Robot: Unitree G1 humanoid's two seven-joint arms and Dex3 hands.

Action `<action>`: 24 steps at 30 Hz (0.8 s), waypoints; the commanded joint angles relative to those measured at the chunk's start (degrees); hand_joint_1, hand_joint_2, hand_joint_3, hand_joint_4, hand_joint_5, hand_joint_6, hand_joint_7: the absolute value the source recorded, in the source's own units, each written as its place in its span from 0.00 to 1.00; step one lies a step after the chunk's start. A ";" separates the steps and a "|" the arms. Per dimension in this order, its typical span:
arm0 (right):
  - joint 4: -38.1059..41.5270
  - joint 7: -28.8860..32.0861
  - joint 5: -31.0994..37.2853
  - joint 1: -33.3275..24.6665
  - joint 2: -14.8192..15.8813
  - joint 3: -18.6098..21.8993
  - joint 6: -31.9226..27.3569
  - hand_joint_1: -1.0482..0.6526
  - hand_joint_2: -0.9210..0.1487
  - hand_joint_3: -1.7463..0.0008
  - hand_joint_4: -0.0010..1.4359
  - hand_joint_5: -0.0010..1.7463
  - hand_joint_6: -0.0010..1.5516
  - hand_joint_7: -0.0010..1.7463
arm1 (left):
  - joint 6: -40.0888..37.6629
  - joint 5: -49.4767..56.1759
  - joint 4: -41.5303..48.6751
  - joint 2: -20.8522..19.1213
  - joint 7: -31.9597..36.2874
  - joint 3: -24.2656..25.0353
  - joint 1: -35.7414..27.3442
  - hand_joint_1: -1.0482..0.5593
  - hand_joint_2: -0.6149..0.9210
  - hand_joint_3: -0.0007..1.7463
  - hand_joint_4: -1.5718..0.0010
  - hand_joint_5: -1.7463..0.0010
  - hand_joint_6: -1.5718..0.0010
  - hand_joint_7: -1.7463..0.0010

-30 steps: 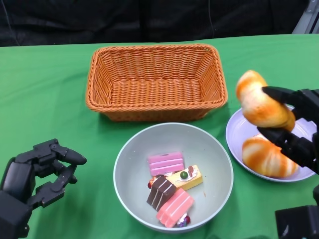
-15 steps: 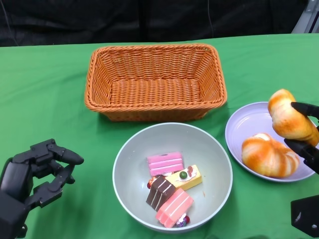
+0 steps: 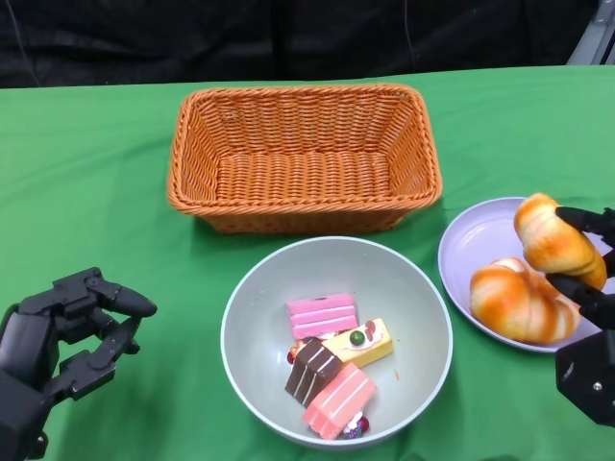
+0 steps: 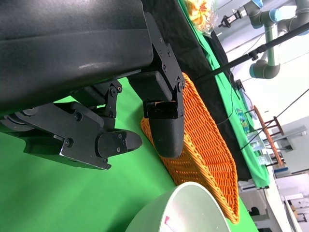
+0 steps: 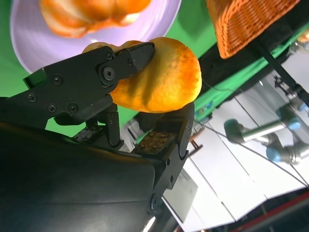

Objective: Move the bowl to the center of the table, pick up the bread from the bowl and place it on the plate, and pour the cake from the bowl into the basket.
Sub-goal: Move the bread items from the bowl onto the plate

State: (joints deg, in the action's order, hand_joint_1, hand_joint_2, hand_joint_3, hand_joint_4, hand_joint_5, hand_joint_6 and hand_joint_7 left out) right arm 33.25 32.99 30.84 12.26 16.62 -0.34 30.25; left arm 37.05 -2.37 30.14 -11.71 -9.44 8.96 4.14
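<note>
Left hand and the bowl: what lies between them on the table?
Nothing; in the head view only bare green cloth separates the empty left hand from the bowl.

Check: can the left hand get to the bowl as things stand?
Probably yes: the left hand is mostly closed but holds nothing, and only bare green cloth lies between it and the bowl rim.

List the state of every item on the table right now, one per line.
Orange wicker basket: empty, upright.
Grey bowl: holds cake pieces, no bread.
Lilac plate: holds one bread roll.
Second bread roll: held above plate.
Right hand: gripping roll.
Left hand: holding nothing.
</note>
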 commanded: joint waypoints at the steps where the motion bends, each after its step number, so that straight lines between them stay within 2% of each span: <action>1: 2.09 -0.14 -1.07 1.47 0.98 -0.12 -0.49 0.59 0.05 1.00 0.55 0.74 0.66 0.19 | 0.08 -0.41 -0.50 -1.20 -0.20 0.51 -0.02 0.69 0.97 0.27 0.51 0.20 0.45 0.44; 5: 6.81 0.73 -0.06 3.68 1.67 -1.35 -0.90 0.57 0.05 1.00 0.55 0.76 0.69 0.13 | 0.01 -0.32 -0.69 -1.29 -0.14 0.51 -0.23 0.69 0.97 0.27 0.51 0.20 0.45 0.44; 6: 7.68 1.07 0.11 4.10 1.81 -1.61 -0.79 0.57 0.04 1.00 0.55 0.74 0.69 0.11 | 0.05 -0.18 -0.68 -1.32 -0.02 0.51 -0.25 0.68 0.96 0.27 0.51 0.20 0.45 0.44; 11: 11.18 1.92 0.65 6.11 2.60 -2.86 -0.68 0.56 0.04 1.00 0.54 0.74 0.70 0.08 | -0.32 0.00 -0.91 -1.37 0.14 0.50 -0.37 0.68 0.96 0.27 0.50 0.20 0.45 0.45; 19: 16.01 1.87 0.10 8.99 3.53 -4.03 -0.50 0.55 0.03 1.00 0.52 0.74 0.71 0.06 | 0.08 -0.37 -0.64 -1.17 -0.16 0.43 -0.29 0.67 0.96 0.27 0.51 0.20 0.45 0.44; 24: 17.96 2.14 -0.46 10.08 4.02 -4.40 0.55 0.55 0.02 1.00 0.53 0.70 0.72 0.04 | 0.19 0.29 -0.66 -1.16 0.44 0.37 -0.30 0.69 0.96 0.27 0.50 0.20 0.44 0.44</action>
State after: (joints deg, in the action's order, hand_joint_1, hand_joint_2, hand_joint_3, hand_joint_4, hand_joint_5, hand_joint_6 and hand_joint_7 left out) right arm 50.53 34.35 31.46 21.58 19.15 -4.94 30.01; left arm 36.98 -2.28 29.99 -11.90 -9.43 8.97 4.03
